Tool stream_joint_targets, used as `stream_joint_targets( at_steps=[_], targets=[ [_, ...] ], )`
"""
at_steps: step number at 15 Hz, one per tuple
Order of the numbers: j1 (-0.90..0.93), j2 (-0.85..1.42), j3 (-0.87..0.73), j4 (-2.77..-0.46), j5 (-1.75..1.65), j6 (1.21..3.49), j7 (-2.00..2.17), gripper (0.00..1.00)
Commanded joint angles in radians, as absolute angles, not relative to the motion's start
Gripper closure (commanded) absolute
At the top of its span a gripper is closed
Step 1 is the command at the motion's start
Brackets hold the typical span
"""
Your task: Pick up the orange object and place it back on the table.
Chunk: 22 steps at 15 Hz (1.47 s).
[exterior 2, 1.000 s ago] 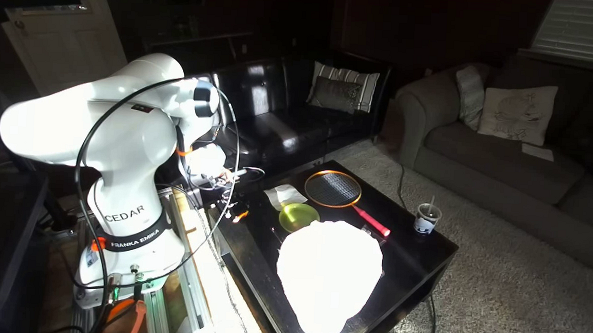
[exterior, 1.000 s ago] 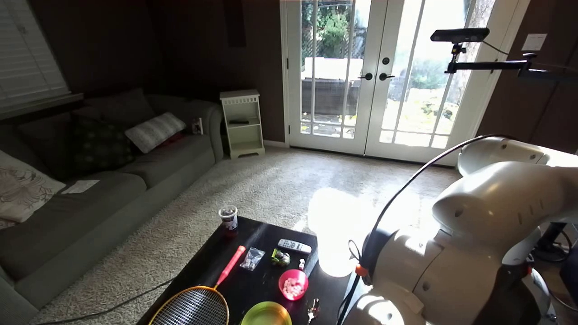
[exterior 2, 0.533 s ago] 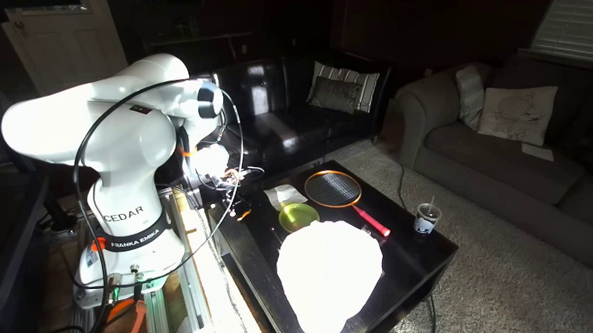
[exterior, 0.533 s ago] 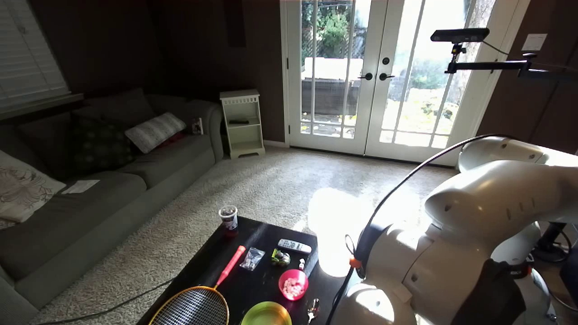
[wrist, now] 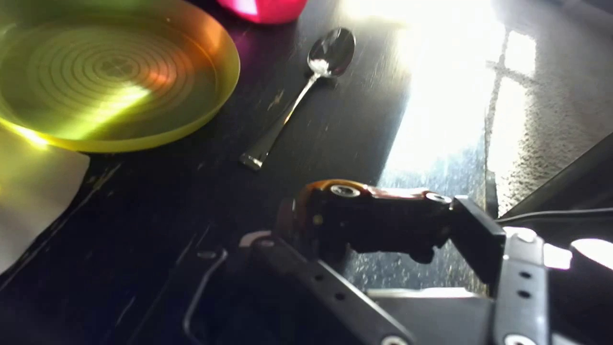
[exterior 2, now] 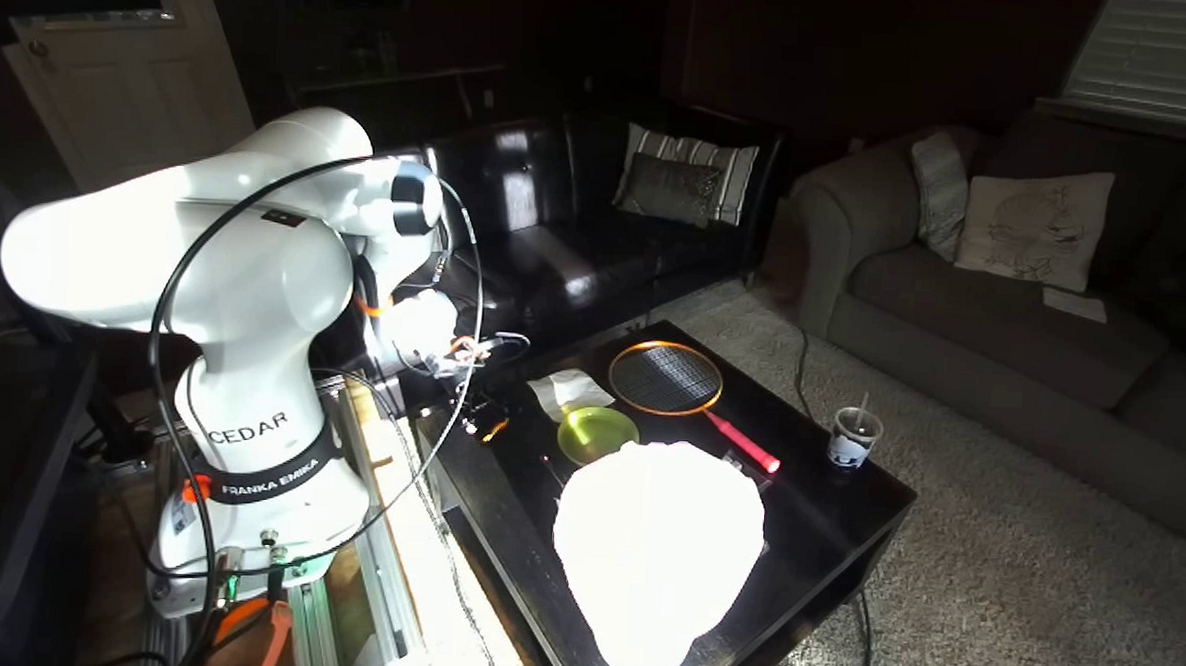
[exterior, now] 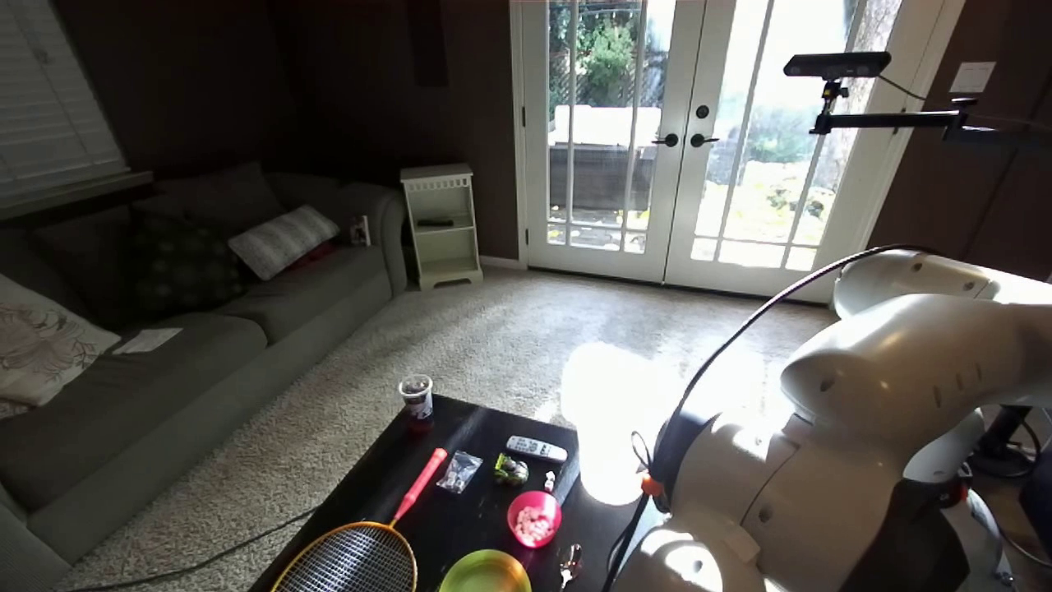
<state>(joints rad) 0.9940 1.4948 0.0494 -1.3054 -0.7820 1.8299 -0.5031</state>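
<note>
Holding the orange object (wrist: 378, 220) was, AFAICT, the part already done: my fingers (wrist: 479, 239) stood partway apart w/ its dark, orange-edged body spanning the gap, so I judged the pick-up made & the put-down not. On the brighter side the contact showed; on the shadowed side it was too dark to be sure. In an exterior view it was only a small orange streak (exterior 2: 496, 430) over my side of the table (exterior 2: 815, 523); whether lifted off the top or touching it, I couldn't tell. What was left, prob.: lower if req'd, set it down, let go, back off w/o dragging it. Nr the fingers lay the spoon (wrist: 302, 96), & to its left in the wrist view the yellow-green plate (wrist: 117, 69) w/ white paper (wrist: 38, 191) meeting its rim; I reckoned the set-down ought to stay short of all 3. Past the spoon came the pink bowl (wrist: 268, 12), then, across the plate, the racket (exterior 2: 667, 378), orange-framed too but prob. not the thing meant, & nr a far corner the cup (exterior 2: 851, 444). Farthest off, well apart from the table, was the grey sofa (exterior 2: 983, 350).
</note>
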Motion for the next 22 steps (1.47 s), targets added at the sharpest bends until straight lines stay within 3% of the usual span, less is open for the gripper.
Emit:
stream_joint_targets(
  at_steps=[1,9,10,11,22],
  targets=[
    [1.016,1.495,0.051,-1.310,-0.843,1.694,-0.482,0.03],
    [0.987,1.495,0.080,-1.304,-0.881,1.561,-0.449,0.00],
    [1.046,1.495,0.010,-1.303,-0.803,1.594,-0.475,0.00],
    [0.983,1.495,0.078,-1.299,-0.873,1.559,-0.444,0.00],
    [0.711,1.487,0.161,-1.256,-0.789,1.811,-0.382,0.00]
  ],
)
